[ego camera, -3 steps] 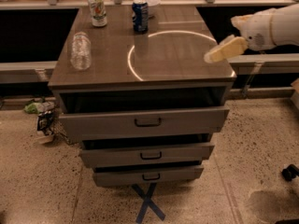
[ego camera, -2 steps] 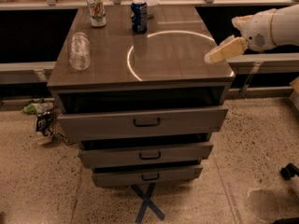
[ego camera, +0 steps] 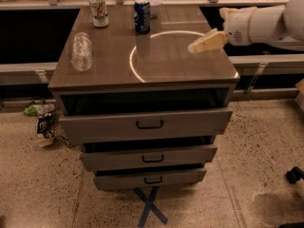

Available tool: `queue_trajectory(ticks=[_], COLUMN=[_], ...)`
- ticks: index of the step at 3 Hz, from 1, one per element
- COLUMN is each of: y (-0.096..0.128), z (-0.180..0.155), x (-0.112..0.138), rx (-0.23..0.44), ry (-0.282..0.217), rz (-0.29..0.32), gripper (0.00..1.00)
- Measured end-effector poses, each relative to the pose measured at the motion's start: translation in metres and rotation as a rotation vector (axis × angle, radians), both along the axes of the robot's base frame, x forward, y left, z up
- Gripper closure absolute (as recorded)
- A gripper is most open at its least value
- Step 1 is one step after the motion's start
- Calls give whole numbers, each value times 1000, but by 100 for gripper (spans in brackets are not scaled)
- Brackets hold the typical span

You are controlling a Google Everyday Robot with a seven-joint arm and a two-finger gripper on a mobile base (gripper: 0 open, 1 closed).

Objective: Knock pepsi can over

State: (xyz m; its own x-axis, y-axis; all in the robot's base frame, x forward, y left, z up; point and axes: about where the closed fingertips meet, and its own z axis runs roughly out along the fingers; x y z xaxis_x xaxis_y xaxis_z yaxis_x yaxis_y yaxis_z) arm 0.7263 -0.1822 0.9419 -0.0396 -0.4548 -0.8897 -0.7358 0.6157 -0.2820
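The pepsi can (ego camera: 142, 14) is dark blue with a silver top and stands upright at the back middle of the brown cabinet top (ego camera: 180, 63). My gripper (ego camera: 199, 44) reaches in from the right on a white arm and hovers over the right part of the top. It is well to the right of the can and nearer the front, not touching it. Its cream fingers point left.
A white-and-green can (ego camera: 99, 9) stands upright at the back left. A clear plastic bottle (ego camera: 81, 50) lies on the left side. A white plate (ego camera: 150, 1) sits behind the blue can. A bright ring of light (ego camera: 135, 68) marks the top. Three drawers (ego camera: 150, 124) stand slightly open below.
The gripper has moved left, further over the cabinet top and towards the can. The cans and the bottle have not moved.
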Motion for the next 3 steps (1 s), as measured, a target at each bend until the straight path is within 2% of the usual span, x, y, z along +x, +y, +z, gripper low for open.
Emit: queue_trajectory(ticks=[1,2,3], y=[35,73,109], z=[-12,-28,-41], x=[44,76,106], rx=[94,178,224], ry=[-11,11,18], rz=[33,60,62], gripper=[0,0,0])
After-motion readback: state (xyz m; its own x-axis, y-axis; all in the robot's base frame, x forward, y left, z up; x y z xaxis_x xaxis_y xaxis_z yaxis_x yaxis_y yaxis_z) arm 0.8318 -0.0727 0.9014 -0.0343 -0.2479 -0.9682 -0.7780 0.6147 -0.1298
